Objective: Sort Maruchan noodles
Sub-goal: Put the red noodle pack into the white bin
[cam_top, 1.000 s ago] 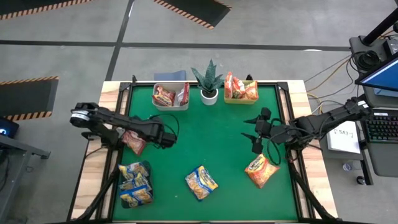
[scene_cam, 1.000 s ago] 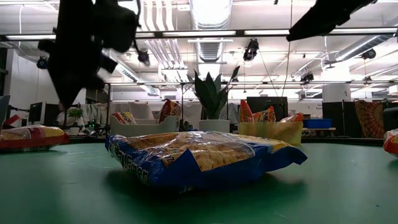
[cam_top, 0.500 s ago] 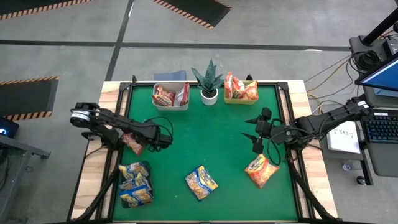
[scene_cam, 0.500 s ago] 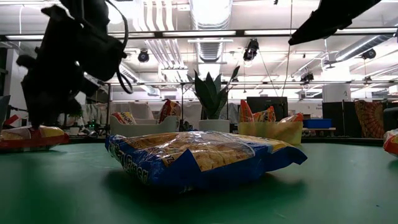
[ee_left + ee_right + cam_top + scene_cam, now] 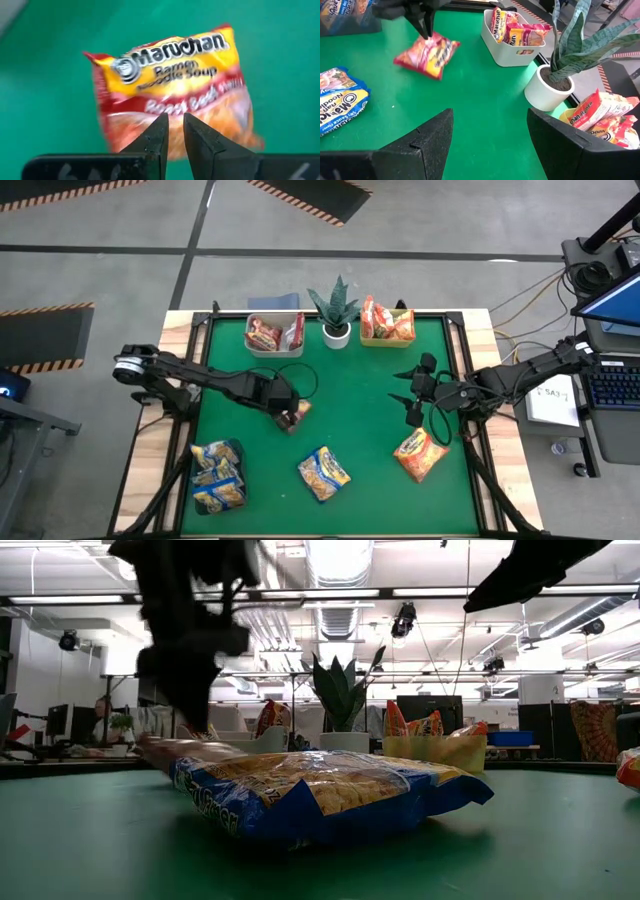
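Observation:
My left gripper is left of the green mat's middle, shut on a red-and-yellow Maruchan noodle packet, which also shows in the right wrist view. My right gripper hovers open near the right edge with nothing between its fingers. A blue-and-yellow packet lies flat near the front middle. More of that kind are piled at the front left. An orange packet lies at the front right. My left gripper pinches the packet between its two fingers at the long edge below the printed name, about midway along it. The fingers come steeply from above. The packet hangs tilted below them, low over the mat; I cannot tell whether its lower end touches.
At the far edge stand a white bin with red packets, a potted plant and a yellow bin with orange packets. Bare green mat lies between the two arms.
My left gripper has swung toward the table's right and tipped. The red-and-yellow packet, which lay near the left edge, has gone with it toward the mat's middle.

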Controlling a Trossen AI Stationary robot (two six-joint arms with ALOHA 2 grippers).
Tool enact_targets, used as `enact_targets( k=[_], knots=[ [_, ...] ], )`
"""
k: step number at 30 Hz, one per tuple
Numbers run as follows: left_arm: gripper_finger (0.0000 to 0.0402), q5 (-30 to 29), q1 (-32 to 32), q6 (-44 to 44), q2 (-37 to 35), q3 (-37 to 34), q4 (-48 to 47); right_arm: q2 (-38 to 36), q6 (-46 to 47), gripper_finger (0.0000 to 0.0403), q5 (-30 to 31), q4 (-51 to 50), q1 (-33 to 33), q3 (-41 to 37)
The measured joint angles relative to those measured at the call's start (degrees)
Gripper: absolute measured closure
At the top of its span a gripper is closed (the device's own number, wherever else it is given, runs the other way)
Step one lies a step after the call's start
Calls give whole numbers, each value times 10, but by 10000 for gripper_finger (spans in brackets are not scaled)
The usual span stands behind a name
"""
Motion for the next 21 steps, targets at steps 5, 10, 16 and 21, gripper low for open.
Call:
enact_targets(
  k=[5, 10, 16, 21],
  knots=[
    [361, 51, -19, 207, -14, 41, 40, 0, 0, 161, 0, 0, 0, -1],
    [361, 233, -12, 280, -68, -5, 143, 0, 2, 161, -1, -3, 0, -5],
    [362, 196, 29, 205, -149, -87, 165, 0, 8, 161, -1, -3, 0, -9],
    [362, 72, 46, 100, -191, -126, 158, 0, 11, 161, -1, 0, 0, -9]
  ],
)
